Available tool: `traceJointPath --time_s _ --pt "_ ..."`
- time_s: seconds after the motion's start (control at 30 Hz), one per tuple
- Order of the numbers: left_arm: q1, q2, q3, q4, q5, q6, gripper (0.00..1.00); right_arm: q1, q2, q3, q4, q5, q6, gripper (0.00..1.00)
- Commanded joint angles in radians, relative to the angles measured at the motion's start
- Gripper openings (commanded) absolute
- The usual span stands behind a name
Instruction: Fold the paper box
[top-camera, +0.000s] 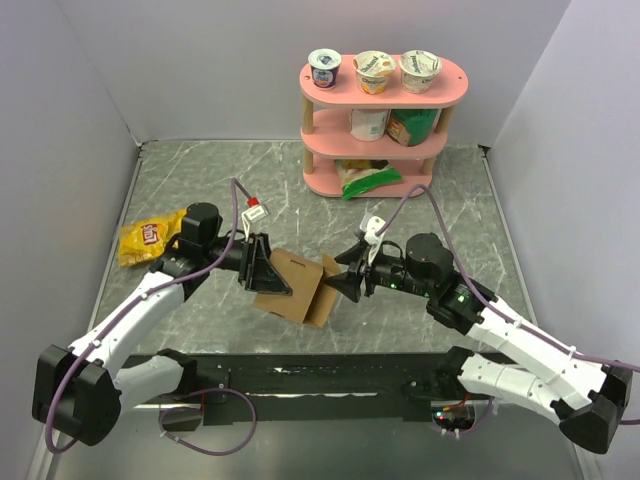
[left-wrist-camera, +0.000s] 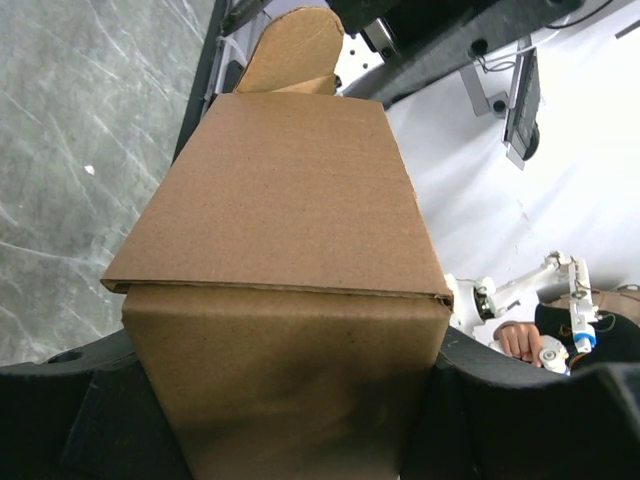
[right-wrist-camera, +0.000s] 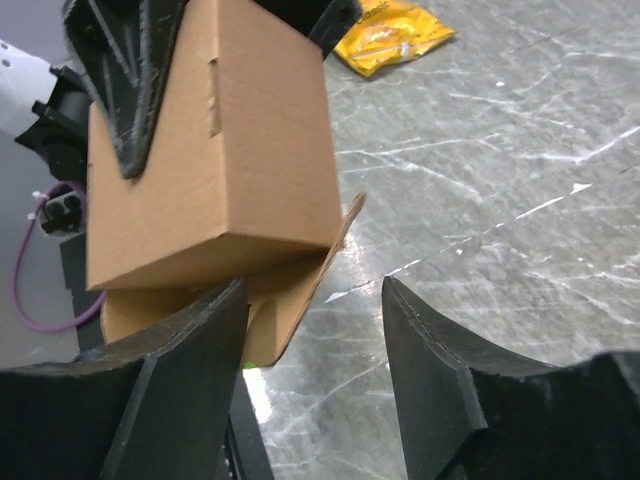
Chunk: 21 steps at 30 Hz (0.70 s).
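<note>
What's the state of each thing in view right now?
paper box: partly folded, one flap loose, held tilted
left hand: shut on the paper box
right hand: open, at the loose flap
yellow snack bag: lying flat, clear of both hands
yogurt cups: upright, lids on, atop the pink shelf

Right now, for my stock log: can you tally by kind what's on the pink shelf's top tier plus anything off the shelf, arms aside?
Round foil-lidded cups: 3
Brown cardboard paper box: 1
Yellow snack bag: 1
Total: 5
</note>
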Motion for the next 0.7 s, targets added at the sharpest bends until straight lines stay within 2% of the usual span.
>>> traceJointPath --time_s 0.0,0.27,0.4,0.5,0.6,0.67 --pt "-0.017 -0.004 0.033 0.003 0.042 0.019 0.44 -0.005 -0.015 -0.003 0.103 0.017 0.0 0.6" --pt "-0.02 0.043 0.073 -0.084 -0.015 0.031 0.43 -0.001 0.003 -0.007 0.142 0.051 0.0 0.5" --pt "-0.014 0.08 0.061 -0.023 -0.008 -0.035 0.43 -0.001 0.008 -0.012 0.119 0.062 -0.019 0.45" --pt "-0.013 0.095 0.041 0.081 0.005 -0.11 0.43 0.002 -0.009 -0.029 0.111 0.068 -0.035 0.4" --pt "-0.013 0.109 0.048 0.1 0.0 -0.141 0.43 0.001 -0.029 -0.061 0.117 0.058 -0.051 0.31" --pt "-0.013 0.117 0.05 0.108 -0.003 -0.162 0.43 0.002 -0.031 -0.072 0.122 0.046 -0.057 0.29"
